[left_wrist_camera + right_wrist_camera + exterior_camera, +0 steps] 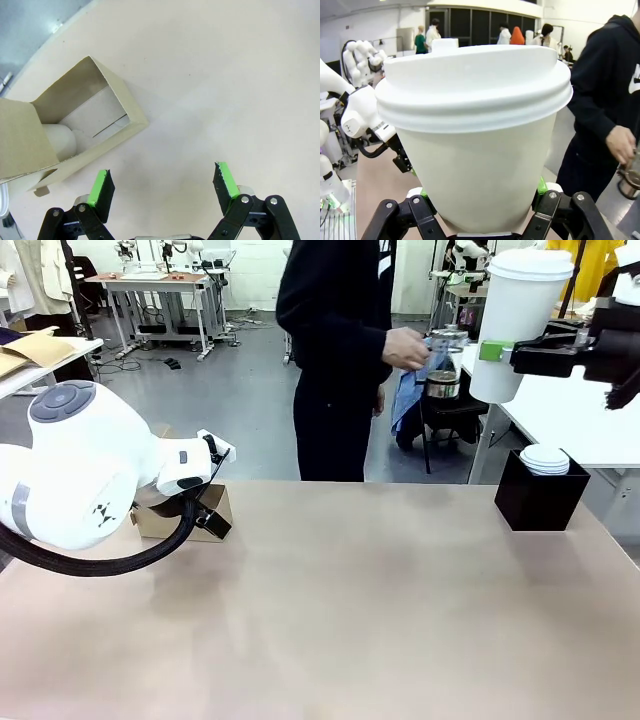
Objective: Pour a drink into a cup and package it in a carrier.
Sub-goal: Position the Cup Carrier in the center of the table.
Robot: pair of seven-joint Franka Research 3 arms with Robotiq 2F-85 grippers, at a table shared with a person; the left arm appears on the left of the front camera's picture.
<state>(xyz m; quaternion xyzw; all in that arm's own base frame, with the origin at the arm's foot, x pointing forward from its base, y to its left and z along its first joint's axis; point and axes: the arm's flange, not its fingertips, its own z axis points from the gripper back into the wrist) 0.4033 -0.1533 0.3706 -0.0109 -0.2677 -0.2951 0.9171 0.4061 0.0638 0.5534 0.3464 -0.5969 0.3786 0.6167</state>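
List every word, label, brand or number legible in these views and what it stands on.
None can be read.
The cup, its lid and the carrier: plain, no print.
The person's black top: white mark cut off at the picture's edge, unreadable.
The left arm's shell: dark mark too small to read.

A research laboratory, open-plan like a workshop: bare grey floor; a metal-legged workbench loaded with equipment beyond the tan table's far edge; people standing before tall dark windows.
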